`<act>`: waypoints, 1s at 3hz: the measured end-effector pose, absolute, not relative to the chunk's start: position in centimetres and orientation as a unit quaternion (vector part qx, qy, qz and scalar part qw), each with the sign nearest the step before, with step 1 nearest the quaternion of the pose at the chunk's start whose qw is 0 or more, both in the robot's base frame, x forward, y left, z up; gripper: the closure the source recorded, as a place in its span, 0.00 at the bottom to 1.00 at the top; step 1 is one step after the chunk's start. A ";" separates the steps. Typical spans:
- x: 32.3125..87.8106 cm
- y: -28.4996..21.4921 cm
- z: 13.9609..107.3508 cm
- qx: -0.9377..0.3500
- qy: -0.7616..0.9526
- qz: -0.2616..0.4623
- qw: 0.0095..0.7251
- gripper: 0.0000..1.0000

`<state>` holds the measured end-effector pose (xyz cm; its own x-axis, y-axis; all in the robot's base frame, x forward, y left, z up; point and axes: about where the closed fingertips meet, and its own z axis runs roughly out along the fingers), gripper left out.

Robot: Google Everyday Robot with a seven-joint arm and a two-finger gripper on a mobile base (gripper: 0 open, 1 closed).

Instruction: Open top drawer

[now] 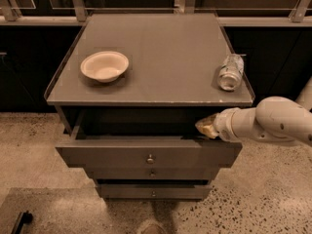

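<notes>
The top drawer is the widest grey-brown front of three, with a small round metal knob. It stands pulled out from the cabinet, and a dark gap shows between its front and the cabinet top. My gripper comes in from the right on a white arm. Its tip rests at the upper right edge of the drawer front, just under the cabinet top.
A white bowl sits on the cabinet top at the left. A clear bottle lies at the right edge. Two narrower drawers lie below the top one. A speckled floor surrounds the cabinet, and a railing runs behind.
</notes>
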<state>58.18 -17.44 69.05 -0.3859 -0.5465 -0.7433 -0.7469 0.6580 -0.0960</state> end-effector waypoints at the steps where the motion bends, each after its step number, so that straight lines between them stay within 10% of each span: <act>1: 58.0 -17.4 68.7 -0.396 0.823 0.132 0.384 1.00; 3: 55.6 -18.4 66.1 -0.387 0.834 0.153 0.363 1.00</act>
<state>55.60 -18.45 66.13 -0.4371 -0.5335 -0.7241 -0.7564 0.6536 -0.0251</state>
